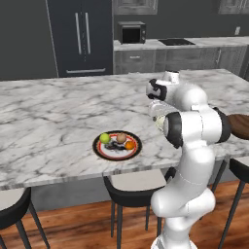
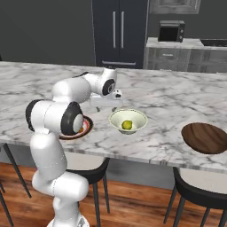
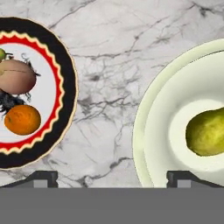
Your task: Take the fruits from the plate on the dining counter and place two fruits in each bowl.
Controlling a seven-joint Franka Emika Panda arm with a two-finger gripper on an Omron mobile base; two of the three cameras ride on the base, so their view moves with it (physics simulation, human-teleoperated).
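Gripper (image 3: 112,180) hangs with jaws wide apart and empty above the desk (image 3: 109,65), between plate (image 3: 65,65) and cream bowl (image 3: 148,131); I judge the orange fruit (image 3: 22,119) light, firm, rollable, best pinched across its middle.

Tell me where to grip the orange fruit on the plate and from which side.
Grip the orange fruit across its round middle, coming straight down from above. It lies low on the flat plate, with the tan fruit close beside it, so probably set the fingers clear of that neighbour.
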